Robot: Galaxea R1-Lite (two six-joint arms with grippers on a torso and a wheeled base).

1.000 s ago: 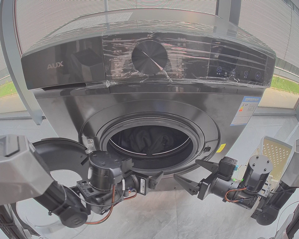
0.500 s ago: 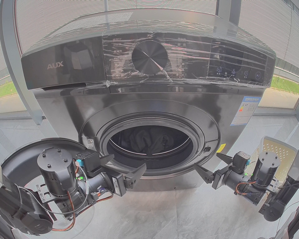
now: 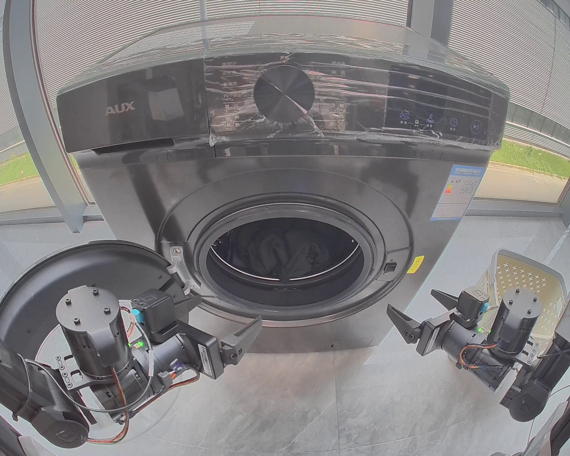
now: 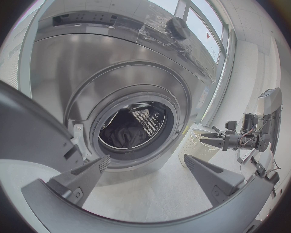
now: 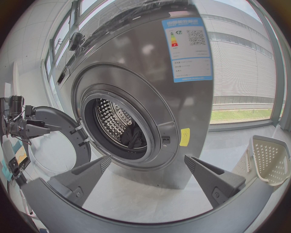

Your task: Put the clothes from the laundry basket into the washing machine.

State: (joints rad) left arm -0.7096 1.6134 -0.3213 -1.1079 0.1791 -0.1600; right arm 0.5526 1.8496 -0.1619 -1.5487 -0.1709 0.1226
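You've got a pale grey tiled floor (image 3: 332, 409) w/ thin grout lines across the foreground. Behind it there's glazing all round, w/ a slanted grey window post (image 3: 44, 148) on the robot's left and an upright dark post (image 3: 430, 18) at upper right. Thru the glass you see a grass strip (image 3: 528, 157) on the right, just beyond a paved strip (image 3: 516, 181), and a smaller green patch (image 3: 15, 169) on the left. Farther out stands a slatted building (image 5: 242, 60). In the left wrist view, a white tiled wall (image 4: 254, 54) sits beside the windows.
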